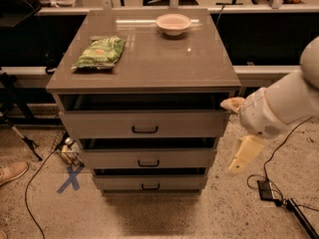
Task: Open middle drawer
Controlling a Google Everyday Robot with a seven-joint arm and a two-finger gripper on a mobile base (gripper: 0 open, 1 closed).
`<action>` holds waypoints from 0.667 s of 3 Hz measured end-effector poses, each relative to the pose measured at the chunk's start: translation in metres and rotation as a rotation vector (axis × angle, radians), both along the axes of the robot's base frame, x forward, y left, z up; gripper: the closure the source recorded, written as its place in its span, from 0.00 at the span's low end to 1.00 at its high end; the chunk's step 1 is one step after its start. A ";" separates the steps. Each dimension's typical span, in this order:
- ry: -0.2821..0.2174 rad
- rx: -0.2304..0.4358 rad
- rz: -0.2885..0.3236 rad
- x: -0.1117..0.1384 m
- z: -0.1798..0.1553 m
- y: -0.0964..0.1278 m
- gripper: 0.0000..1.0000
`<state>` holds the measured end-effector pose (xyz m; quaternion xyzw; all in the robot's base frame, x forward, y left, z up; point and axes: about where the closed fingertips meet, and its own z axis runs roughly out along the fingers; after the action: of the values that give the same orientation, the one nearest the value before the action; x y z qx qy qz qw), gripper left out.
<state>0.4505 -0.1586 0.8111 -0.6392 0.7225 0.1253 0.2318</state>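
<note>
Speckled floor point(224, 215); cream gripper point(238, 133) hangs right of flat-fronted middle drawer point(148, 158).

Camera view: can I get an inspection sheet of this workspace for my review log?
Surface: cabinet top, brown, glossy, level.
Job's things: middle drawer, second of three, dark gap above its front; its black handle untouched.
Clutter: green bag lying front left on top; bowl upright near the back edge.
Grippers: end effector in the air right of the cabinet, about level with the top drawer, off its handle.
Cables: black cable running down to a small box on the floor at right; another cable at left.
Surroundings: blue X and a shoe on the floor at left.
</note>
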 end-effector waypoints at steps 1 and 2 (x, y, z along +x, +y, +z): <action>-0.007 0.110 0.064 -0.006 -0.073 0.057 0.00; -0.007 0.110 0.064 -0.006 -0.073 0.057 0.00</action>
<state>0.4446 -0.1021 0.7382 -0.6487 0.6929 0.1698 0.2648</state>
